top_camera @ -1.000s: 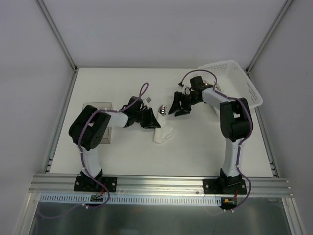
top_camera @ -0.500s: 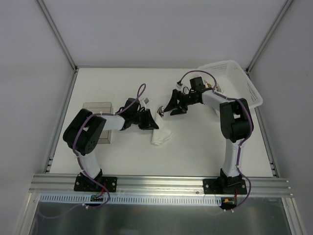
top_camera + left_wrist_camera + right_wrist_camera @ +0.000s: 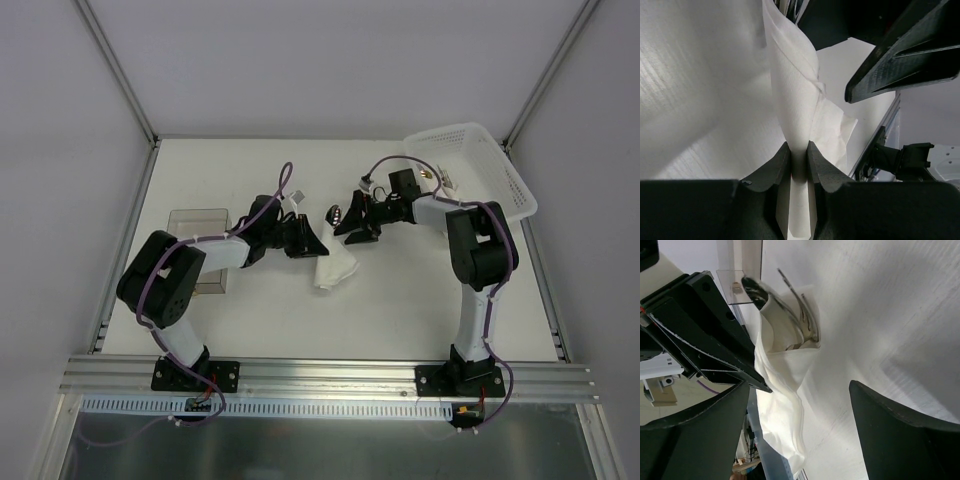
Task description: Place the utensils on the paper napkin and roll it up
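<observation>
Widened since a second ago are the jaws of the right gripper (image 3: 350,218), and the left arm's elbow is seen swung lower and further out to the left. Across the off-white table (image 3: 400,300) everything else is found where it was, except the napkin and the utensils in it, lifted a little with the left gripper.

At the far right corner the white lattice basket (image 3: 480,165) is seen, well apart from the action. Over on the left, the clear plastic box (image 3: 200,225) is partly covered by the left arm.

Between the two grippers, mid-table, the paper napkin (image 3: 335,268) is spotted, bunched and crumpled rather than flat. In the left wrist view a standing fold of it (image 3: 795,100) is caught between the fingers of the left gripper (image 3: 799,150); the jaws are pressed nearly together on the paper.

From the right wrist, the napkin (image 3: 775,375) is shown wrapped around one end of the utensils (image 3: 800,325), whose slim curved metal ends are left sticking out of the fold. The spoon (image 3: 755,292) is picked out by its rounded bowl, poking up beside them; from above it glints (image 3: 335,213) just beside the right gripper.

That right gripper (image 3: 800,385) is held spread wide, and nothing is gripped in it.
</observation>
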